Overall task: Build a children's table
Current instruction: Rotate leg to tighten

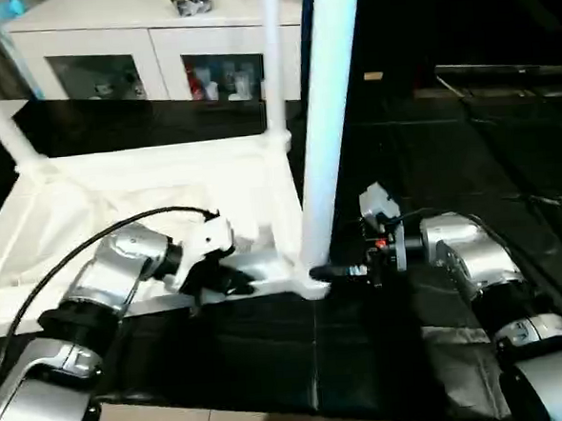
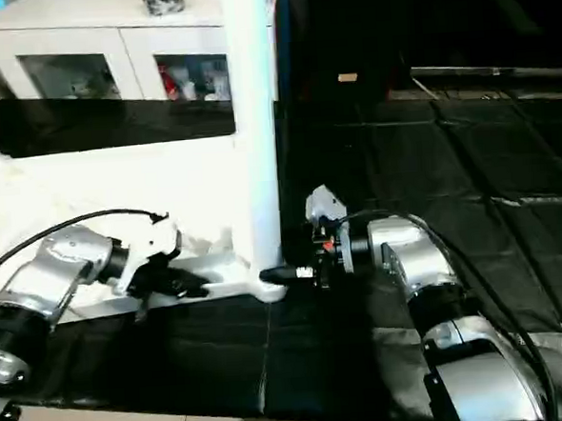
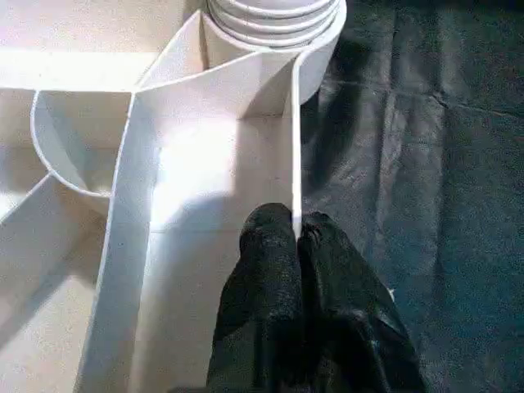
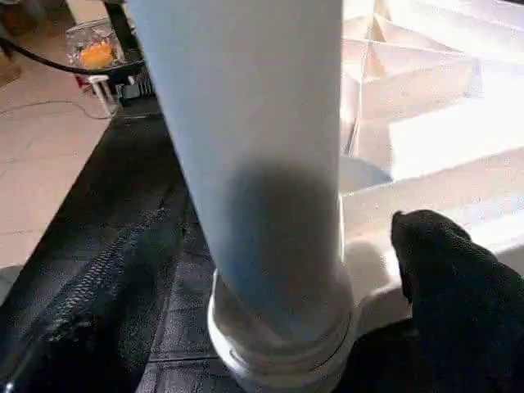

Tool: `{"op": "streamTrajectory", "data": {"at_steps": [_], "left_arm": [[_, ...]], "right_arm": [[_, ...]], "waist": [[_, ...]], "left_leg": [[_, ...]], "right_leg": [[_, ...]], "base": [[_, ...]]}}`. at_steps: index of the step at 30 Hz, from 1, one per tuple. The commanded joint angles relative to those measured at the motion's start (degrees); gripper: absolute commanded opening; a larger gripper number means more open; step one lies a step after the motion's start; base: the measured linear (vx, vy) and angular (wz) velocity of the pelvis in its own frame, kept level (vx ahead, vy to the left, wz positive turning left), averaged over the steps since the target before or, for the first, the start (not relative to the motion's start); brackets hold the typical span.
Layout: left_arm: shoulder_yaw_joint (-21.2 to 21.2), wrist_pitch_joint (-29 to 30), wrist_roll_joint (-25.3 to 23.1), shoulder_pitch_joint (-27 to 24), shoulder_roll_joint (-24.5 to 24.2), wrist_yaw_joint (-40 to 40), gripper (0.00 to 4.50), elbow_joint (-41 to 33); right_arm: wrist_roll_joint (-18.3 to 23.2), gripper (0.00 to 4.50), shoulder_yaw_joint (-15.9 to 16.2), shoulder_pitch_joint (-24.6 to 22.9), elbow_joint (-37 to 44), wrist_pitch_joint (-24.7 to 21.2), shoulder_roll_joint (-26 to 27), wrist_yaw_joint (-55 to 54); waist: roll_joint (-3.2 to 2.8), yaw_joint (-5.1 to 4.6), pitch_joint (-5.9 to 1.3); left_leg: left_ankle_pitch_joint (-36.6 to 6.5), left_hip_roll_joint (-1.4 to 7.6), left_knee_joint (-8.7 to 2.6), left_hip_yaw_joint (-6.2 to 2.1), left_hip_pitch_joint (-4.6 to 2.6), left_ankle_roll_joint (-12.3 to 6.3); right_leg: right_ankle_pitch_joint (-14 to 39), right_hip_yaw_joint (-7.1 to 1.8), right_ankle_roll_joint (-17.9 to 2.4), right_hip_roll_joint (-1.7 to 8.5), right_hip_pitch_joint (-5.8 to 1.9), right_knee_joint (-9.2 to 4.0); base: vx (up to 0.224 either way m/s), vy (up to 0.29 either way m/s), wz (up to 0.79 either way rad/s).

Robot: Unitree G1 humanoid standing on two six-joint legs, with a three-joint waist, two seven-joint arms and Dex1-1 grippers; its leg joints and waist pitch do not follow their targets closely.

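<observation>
One table top (image 1: 165,194), three upright legs (image 1: 325,122), two hands (image 1: 230,280).

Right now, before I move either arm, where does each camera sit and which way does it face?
Head pair: up on the head, looking forward and down at the upturned table top; both silver forearms show, plus the cabinet behind.
Left wrist: looks along the left gripper, jaws pinched on the top's thin rim wall.
Right wrist: looks along the right gripper, jaws spread either side of the near leg.
Shared: that leg standing in its corner socket.
</observation>
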State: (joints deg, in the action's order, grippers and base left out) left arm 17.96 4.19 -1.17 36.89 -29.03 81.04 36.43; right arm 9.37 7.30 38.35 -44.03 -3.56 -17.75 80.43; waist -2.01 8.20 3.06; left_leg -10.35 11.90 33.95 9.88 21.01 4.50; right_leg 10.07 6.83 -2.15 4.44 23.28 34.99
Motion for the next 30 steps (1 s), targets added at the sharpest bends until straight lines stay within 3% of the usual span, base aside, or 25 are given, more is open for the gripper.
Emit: {"op": "streamTrajectory", "data": {"at_steps": [1,2,4,5,9,10,13,20,28,29,30], "left_arm": [[1.94,-0.87,-1.05,-0.45,-0.87,2.92,0.00,-1.52],[2.19,-0.93,-0.95,-0.60,-1.13,3.41,0.00,-1.98],[2.38,-1.07,-0.95,-0.68,-1.32,3.63,0.00,-2.27],[2.53,-1.16,-0.91,-0.72,-1.46,3.68,0.00,-2.42],[2.77,-1.73,-1.02,-0.74,-1.66,3.50,0.00,-2.14],[2.77,-1.88,-1.04,-0.73,-1.66,3.42,0.00,-1.99],[2.74,-2.03,-1.13,-0.76,-1.60,3.35,0.00,-1.86],[2.73,-2.05,-1.28,-0.98,-1.48,3.12,0.00,-1.93],[2.28,-0.30,-1.47,-0.89,-0.95,0.85,0.00,-1.50],[1.12,3.61,-1.33,-0.29,1.07,-3.29,0.00,-1.44],[1.06,3.78,-1.32,-0.26,1.17,-3.51,0.00,-1.43]], "right_arm": [[1.06,3.91,0.72,1.17,-0.41,-0.77,0.04,2.54],[1.28,3.78,0.98,1.49,-0.70,-1.38,0.06,3.77],[1.15,3.68,1.17,1.86,-1.20,-1.53,0.19,4.10],[1.10,3.47,1.31,2.08,-1.52,-1.66,0.23,4.51],[1.32,3.32,1.46,2.30,-1.92,-2.10,0.26,5.54],[1.38,3.05,1.46,2.35,-2.02,-2.19,0.30,5.72],[1.44,2.99,1.39,2.42,-2.21,-2.27,0.40,6.09],[1.67,2.23,1.22,2.30,-2.25,-2.73,1.07,6.84],[1.83,2.01,0.78,1.68,-1.95,-2.73,1.72,4.26],[0.76,2.00,-0.37,1.11,-2.22,-2.27,3.27,-3.31],[0.71,2.00,-0.43,1.08,-2.23,-2.25,3.35,-3.68]], "waist": [[0.25,-0.18,-4.31],[0.70,-0.23,-4.38],[0.39,-0.15,-4.32],[0.49,-0.21,-4.31],[0.71,-0.16,-4.23],[0.63,-0.14,-4.25],[0.71,-0.14,-4.30],[0.73,-0.12,-4.34],[0.76,-0.15,-4.31],[0.72,-0.23,-4.26],[0.83,-0.17,-4.04]], "left_leg": [[-9.43,2.02,-3.60,-0.40,-0.44,-3.88],[-9.16,2.03,-3.56,-0.31,-0.54,-4.00],[-8.87,2.05,-3.56,-0.32,-0.55,-4.09],[-9.05,2.02,-3.57,-0.33,-0.53,-3.96],[-9.15,2.01,-3.60,-0.29,-0.53,-3.83],[-8.88,2.01,-3.58,-0.31,-0.51,-3.82],[-8.62,1.98,-3.53,-0.28,-0.52,-3.86],[-8.07,1.98,-3.48,-0.27,-0.48,-3.99],[-8.22,1.99,-3.51,-0.25,-0.53,-3.71],[-8.52,2.02,-3.53,-0.20,-0.59,-3.53],[-8.97,1.97,-3.60,-0.28,-0.73,-2.82]], "right_leg": [[12.87,-3.59,-11.13,4.64,-3.40,-4.00],[12.45,-3.60,-11.23,4.58,-3.38,-3.95],[12.46,-3.61,-11.41,4.59,-3.23,-3.91],[12.94,-3.59,-11.49,4.64,-3.33,-3.91],[14.20,-3.63,-10.79,4.66,-3.29,-4.08],[14.23,-3.63,-10.63,4.64,-3.29,-4.05],[14.13,-3.62,-10.56,4.66,-3.29,-4.01],[13.74,-3.62,-10.53,4.64,-3.25,-3.93],[14.53,-3.61,-10.23,4.62,-3.22,-3.98],[14.93,-3.64,-10.25,4.64,-3.11,-4.00],[16.56,-3.57,-10.05,4.75,-3.05,-4.31]], "base": [[0.000,0.000,0.00],[0.000,0.000,0.00],[0.000,0.000,0.00],[0.000,0.000,0.00],[0.000,0.000,0.00],[0.000,0.000,0.00],[0.000,0.000,0.00],[0.000,0.000,0.00],[0.000,0.000,0.00],[0.000,0.000,0.00],[0.000,0.000,0.00]]}}
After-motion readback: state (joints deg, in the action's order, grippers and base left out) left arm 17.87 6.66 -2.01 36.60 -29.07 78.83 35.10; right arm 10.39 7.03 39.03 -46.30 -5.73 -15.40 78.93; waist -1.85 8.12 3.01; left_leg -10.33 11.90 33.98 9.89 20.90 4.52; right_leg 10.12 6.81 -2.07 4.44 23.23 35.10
